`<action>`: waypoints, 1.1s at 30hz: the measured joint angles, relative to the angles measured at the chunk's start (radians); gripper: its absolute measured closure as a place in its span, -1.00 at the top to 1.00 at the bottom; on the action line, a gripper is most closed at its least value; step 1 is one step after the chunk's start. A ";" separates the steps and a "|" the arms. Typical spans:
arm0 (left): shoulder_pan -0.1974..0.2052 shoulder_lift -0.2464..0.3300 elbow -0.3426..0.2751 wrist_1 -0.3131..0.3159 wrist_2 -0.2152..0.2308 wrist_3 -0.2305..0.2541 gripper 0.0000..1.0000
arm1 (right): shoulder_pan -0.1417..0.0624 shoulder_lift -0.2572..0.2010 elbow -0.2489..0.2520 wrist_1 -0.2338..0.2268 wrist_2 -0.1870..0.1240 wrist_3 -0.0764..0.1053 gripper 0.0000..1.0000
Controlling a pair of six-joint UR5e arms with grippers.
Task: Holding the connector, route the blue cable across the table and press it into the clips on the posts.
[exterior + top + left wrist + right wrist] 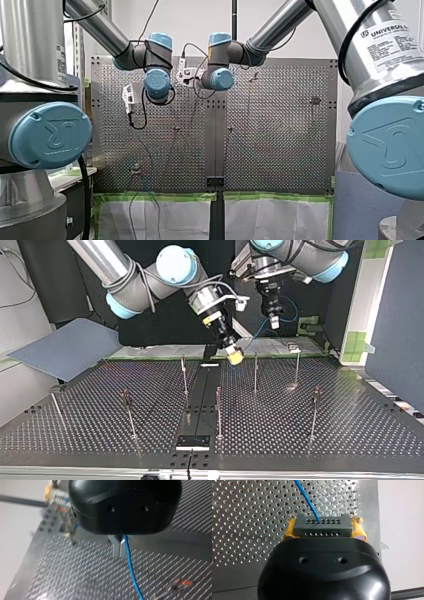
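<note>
In the right wrist view my right gripper [325, 528] has its yellow pads [290, 528] shut on a dark grey connector [322, 525]. The blue cable [308, 501] leaves the connector's face over the perforated table. In the left wrist view my left gripper [119, 548] has its metal fingers shut on the blue cable [131, 572], which trails down past them. In the top view my right gripper [234, 356] hangs over the table's far middle. My left gripper [274, 322] is higher and beyond the far edge, with the blue cable [258, 331] running between them.
Several thin posts stand on the perforated table [350, 430], among them a far pair [184, 372] [255, 371] and a near middle one [218, 410]. A black strip [200, 400] runs down the centre. A grey board [65, 347] lies at the top view's left.
</note>
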 joint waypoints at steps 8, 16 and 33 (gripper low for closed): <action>0.067 0.056 0.050 -0.067 0.007 -0.066 -1.00 | -0.010 0.000 -0.055 0.055 -0.038 0.043 -1.00; 0.137 0.087 0.066 -0.125 0.075 -0.060 -1.00 | -0.013 0.011 -0.092 0.075 -0.078 0.083 -1.00; 0.278 -0.004 0.143 -0.030 0.216 -0.108 -1.00 | -0.017 0.087 -0.215 0.206 -0.062 0.070 -1.00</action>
